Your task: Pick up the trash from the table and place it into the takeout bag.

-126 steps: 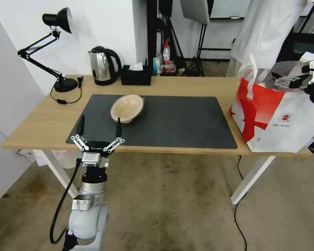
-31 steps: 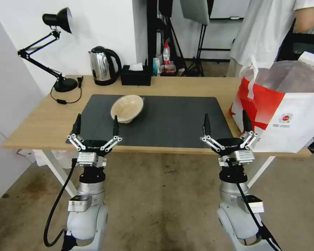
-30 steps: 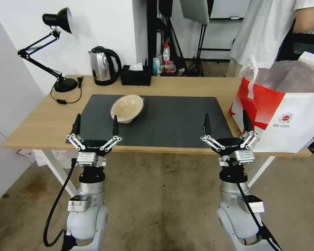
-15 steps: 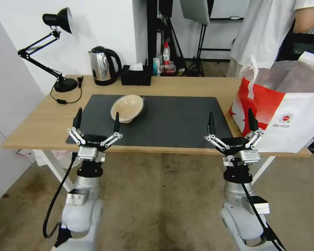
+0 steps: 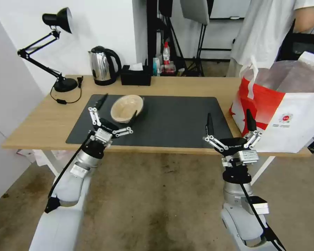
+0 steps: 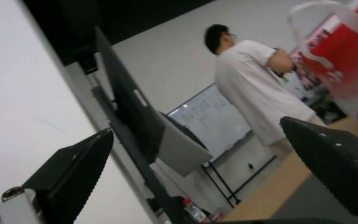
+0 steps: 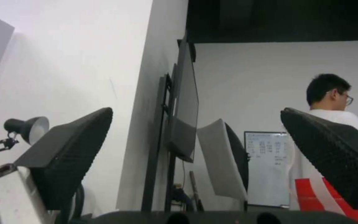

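A beige paper-pulp bowl (image 5: 127, 106) rests on the dark grey mat (image 5: 178, 122) of the light-wood table (image 5: 188, 83), in the mat's far left part. My left gripper (image 5: 119, 105) is open and tilted over the mat. One finger is just left of the bowl and the other is at its near right side. My right gripper (image 5: 228, 115) stands open and upright at the table's front edge, beside the takeout bag (image 5: 289, 118). The white and red bag stands open at the table's right end. Both wrist views look between open fingers at the room.
A steel kettle (image 5: 102, 65), a black tissue box (image 5: 136, 75) and a black desk lamp (image 5: 59, 52) stand along the table's back left. A person in a white shirt (image 5: 265, 31) stands behind the bag. The bag's red panel (image 6: 345, 59) also appears in the left wrist view.
My left gripper has moved from the table's front edge and swung forward over the mat to the bowl. The right gripper, earlier over the bag, has come down to the front edge.
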Robot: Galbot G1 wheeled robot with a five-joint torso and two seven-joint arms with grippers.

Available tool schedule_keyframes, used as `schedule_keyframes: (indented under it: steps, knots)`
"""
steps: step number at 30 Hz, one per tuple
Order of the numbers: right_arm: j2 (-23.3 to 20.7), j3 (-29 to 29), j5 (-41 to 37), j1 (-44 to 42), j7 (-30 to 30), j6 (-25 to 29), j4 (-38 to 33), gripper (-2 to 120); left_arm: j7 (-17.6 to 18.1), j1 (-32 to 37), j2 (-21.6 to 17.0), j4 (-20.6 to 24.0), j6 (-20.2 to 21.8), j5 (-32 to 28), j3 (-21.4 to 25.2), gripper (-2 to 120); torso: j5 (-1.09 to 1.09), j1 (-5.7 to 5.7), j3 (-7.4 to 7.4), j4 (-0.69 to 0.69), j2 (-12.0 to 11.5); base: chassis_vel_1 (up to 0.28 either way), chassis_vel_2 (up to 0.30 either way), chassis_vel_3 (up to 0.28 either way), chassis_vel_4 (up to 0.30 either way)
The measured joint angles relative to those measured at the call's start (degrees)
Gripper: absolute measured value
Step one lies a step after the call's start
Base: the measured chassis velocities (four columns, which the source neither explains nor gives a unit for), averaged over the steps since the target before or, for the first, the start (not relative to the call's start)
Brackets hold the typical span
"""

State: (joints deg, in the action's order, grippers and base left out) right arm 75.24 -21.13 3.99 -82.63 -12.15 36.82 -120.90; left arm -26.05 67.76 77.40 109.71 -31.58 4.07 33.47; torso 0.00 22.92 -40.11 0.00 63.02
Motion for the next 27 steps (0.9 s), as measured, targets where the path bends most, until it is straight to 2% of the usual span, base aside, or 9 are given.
schedule_keyframes:
  steps: [7,9,27]
  knots:
    - [0.2,0.0,0.0,0.1,0.0,-0.3,0.1,100,-5.0,-2.9,-0.7,-4.3,-1.9,3.9,-0.1,100,0.0,0.0,0.0,0.0,0.0,0.0,0.0,0.0,0.0]
    - [0.6,-0.1,0.0,-0.1,0.0,-0.3,0.2,100,-6.2,-4.6,-1.1,-7.0,-2.5,6.0,-0.8,100,0.0,-0.01,0.0,0.0,0.0,0.0,0.0,0.0,0.0]
    - [1.3,-0.2,0.1,-0.9,0.1,-0.2,0.0,100,-5.5,-9.4,-2.4,-16.1,-1.1,9.2,-3.3,100,0.0,0.0,0.0,0.0,0.0,0.0,0.0,0.0,0.0]
